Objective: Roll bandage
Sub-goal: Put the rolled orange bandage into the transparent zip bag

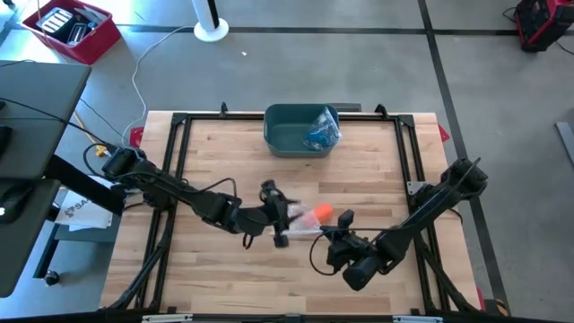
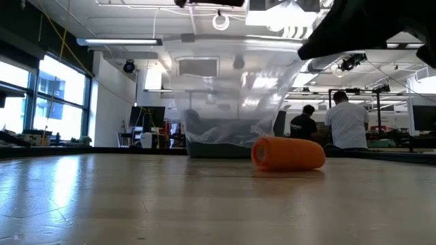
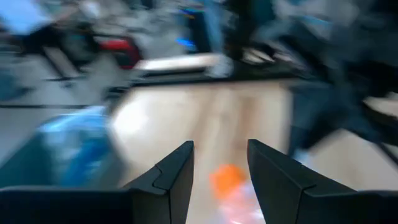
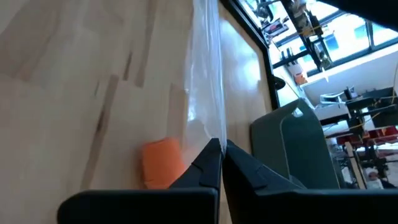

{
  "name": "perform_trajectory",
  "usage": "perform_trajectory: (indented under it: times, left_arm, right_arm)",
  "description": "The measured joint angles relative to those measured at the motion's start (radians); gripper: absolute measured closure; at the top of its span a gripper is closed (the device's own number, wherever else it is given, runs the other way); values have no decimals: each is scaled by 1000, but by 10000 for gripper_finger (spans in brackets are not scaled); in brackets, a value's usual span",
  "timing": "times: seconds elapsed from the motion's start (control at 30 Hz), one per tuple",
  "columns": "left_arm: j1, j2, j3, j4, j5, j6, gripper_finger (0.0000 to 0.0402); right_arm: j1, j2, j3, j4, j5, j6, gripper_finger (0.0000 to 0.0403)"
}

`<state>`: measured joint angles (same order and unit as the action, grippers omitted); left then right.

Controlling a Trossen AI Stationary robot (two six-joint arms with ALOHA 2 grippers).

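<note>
- My right gripper (image 4: 221, 148) is pinched fully closed on the edge of a clear plastic bag (image 4: 205, 81); in the right wrist view the film runs taut away from my fingertips, across the wooden table (image 4: 68, 74).
- My left gripper (image 3: 221, 168) sits near the middle of the table, fingers part-way apart. In the left wrist view the gap frames the orange bandage roll (image 3: 227, 179) and some clear film, but I cannot tell whether those fingers grip the film or merely point at it.
- The orange bandage roll lies on its side on the table between my two grippers, seen in the high view just beside the right gripper. In the low view it rests on the wood in front of the raised film. Whether it is still partly inside the bag mouth or fully out, I cannot tell.
- The teal bin (image 1: 300, 130) stands at the far edge of the table, well apart from the roll, with blue-and-clear packaging inside.
- Judged progress: late. The bandage shows as a compact, wound cylinder; no loose strip is visible, so the rolling looks done.
- Remaining, as I judge it: clear the bag from the roll and set the bag aside.
</note>
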<state>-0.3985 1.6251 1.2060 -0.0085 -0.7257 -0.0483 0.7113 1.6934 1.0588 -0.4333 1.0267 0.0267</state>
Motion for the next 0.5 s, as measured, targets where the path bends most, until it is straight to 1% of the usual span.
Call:
perform_trajectory:
  times: [0.1, 0.17, 0.33, 0.5]
  left_arm:
    - [-8, 31, 0, -17, 150, -14, 257]
    - [-12, 51, 0, -32, 211, -29, 257]
    - [-27, 104, -1, -38, 248, -34, 257]
    - [-34, 126, -1, -25, 254, -28, 257]
  right_arm:
    - [0, 25, 0, 9, -5, 2, 403]
    - [0, 24, 0, 11, -16, 26, 403]
    - [1, 14, 0, 17, -36, 63, 403]
    - [4, 13, 0, 25, -51, 63, 403]
